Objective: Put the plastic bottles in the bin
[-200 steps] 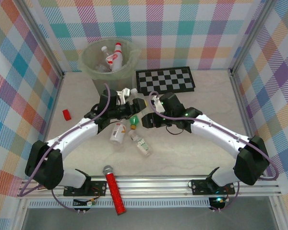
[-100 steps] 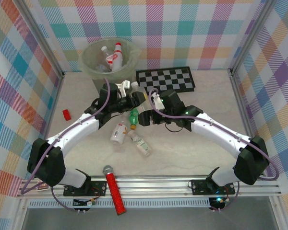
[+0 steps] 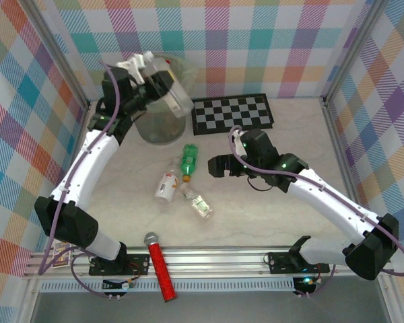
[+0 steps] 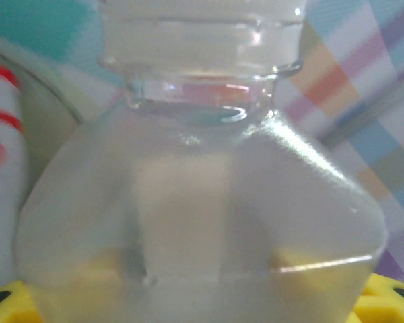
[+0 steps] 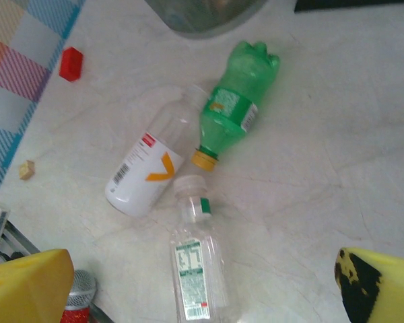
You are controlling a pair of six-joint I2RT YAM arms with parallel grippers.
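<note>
Clear bottle (image 4: 202,202) clamped in left gripper (image 3: 153,71) above bin (image 3: 158,124), 11 o'clock | next: release | right gripper (image 3: 217,165) jaws spread, empty

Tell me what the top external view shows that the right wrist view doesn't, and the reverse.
Top external: the left hand shut on a clear plastic bottle over the round pale-green plastic bin's mouth.
Right wrist: a small red block and a tan scrap beside the checked wall.
Both: the green plastic bottle, the white-labelled clear bottle and the small green-labelled clear bottle lying together, the red microphone, and the bin's base.
</note>
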